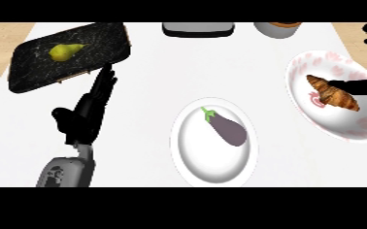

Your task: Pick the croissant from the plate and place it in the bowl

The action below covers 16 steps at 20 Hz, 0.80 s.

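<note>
The brown croissant [331,92] lies inside a white dish with a pink pattern [307,65] at the counter's right edge. My right hand [354,86] enters from the right border and shows only as a black shape touching the croissant's upper right end. Most of that hand is out of view. At the left my left hand [87,110] rests open with its fingers pointing up toward a black tray, holding nothing.
A black marbled tray [100,39] with a yellow-green pear [64,51] sits at the back left. In the centre, a white plate [193,155] carries a purple eggplant [228,130]. A grey object [198,29] and a round pot [278,29] stand at the far edge.
</note>
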Motion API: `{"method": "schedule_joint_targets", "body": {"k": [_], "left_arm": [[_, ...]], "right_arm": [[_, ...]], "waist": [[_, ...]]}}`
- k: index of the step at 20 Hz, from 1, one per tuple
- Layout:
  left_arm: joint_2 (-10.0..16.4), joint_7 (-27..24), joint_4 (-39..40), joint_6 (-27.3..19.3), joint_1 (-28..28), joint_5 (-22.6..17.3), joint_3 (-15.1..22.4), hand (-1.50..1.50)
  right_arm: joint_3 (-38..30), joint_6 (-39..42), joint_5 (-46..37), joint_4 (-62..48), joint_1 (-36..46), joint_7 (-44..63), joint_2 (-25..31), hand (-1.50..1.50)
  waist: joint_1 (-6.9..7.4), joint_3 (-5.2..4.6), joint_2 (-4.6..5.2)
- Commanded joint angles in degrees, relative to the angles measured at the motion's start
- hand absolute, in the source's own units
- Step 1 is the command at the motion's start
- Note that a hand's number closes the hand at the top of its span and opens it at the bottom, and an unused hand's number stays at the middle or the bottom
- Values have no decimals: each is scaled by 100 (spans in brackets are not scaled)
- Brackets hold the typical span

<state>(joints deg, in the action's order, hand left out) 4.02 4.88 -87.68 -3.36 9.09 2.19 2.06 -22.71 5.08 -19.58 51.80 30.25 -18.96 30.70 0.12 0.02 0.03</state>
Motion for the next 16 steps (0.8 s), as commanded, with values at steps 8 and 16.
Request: {"method": "schedule_joint_targets", "body": {"k": [8, 16], "left_arm": [[-17, -19, -148, 57, -171, 5, 3, 0], [203, -122, -6, 294, -167, -222, -338, 0]], "right_arm": [[-986, 1192, 1602, 516, -361, 834, 509, -150], [-1473, 2280, 2364, 61, -1151, 127, 932, -150]], "waist": [[-31, -4, -13], [-15, -1, 1]]}}
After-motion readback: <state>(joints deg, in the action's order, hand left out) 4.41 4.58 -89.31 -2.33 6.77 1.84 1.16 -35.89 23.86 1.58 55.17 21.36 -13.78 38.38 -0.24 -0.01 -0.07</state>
